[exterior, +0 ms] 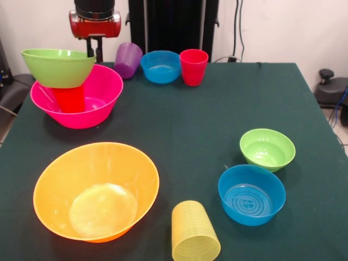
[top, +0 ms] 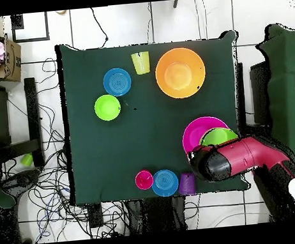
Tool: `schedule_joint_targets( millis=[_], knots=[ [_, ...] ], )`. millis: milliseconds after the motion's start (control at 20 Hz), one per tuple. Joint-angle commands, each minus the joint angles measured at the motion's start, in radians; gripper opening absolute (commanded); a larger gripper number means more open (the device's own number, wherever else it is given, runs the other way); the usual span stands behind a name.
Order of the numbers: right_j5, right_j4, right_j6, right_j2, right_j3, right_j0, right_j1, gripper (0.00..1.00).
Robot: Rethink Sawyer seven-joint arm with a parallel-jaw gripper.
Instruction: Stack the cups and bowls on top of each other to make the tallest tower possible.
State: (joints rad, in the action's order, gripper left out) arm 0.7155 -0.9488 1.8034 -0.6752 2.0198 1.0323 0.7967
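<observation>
Front – tower (exterior: 68, 87): we see the hot pink bowl (exterior: 100, 103) at the worktop's (exterior: 185, 125) far left, w/ a bright red cup (exterior: 69, 99) inside and the med. lime bowl (exterior: 58, 66) held over the cup, tilted a bit.
Front – loose: large orange bowl (exterior: 97, 190), ribbed yellow cup (exterior: 194, 232) on its side, blue bowl (exterior: 252, 194), small lime bowl (exterior: 267, 148); at the far edge a tipped purple cup (exterior: 128, 60), 2nd blue bowl (exterior: 161, 66), upright pinkish-red cup (exterior: 193, 66).
Front – pincer (exterior: 95, 46): at the med. lime bowl's right rim; we can't tell if spread or pressed.
Overhead – arm (top: 243, 159): covers the tower's side; pincer hidden.
Progress: we judge 2 of 10 pcs stacked, a third in the pincer, 7 left.
</observation>
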Motion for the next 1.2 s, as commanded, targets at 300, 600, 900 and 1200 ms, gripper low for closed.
schedule_joint_targets(
  millis=[300,600,900,1200],
  knots=[
    [0.189,0.125,-0.237,-0.022,0.055,-0.013,-0.061,0.0],
    [0.217,0.13,-0.227,-0.023,0.034,-0.031,-0.077,0.0],
    [0.219,0.111,-0.218,-0.029,0.008,-0.043,-0.091,0.0],
    [0.208,0.098,-0.207,-0.039,-0.015,-0.049,-0.089,0.0]
  ],
)
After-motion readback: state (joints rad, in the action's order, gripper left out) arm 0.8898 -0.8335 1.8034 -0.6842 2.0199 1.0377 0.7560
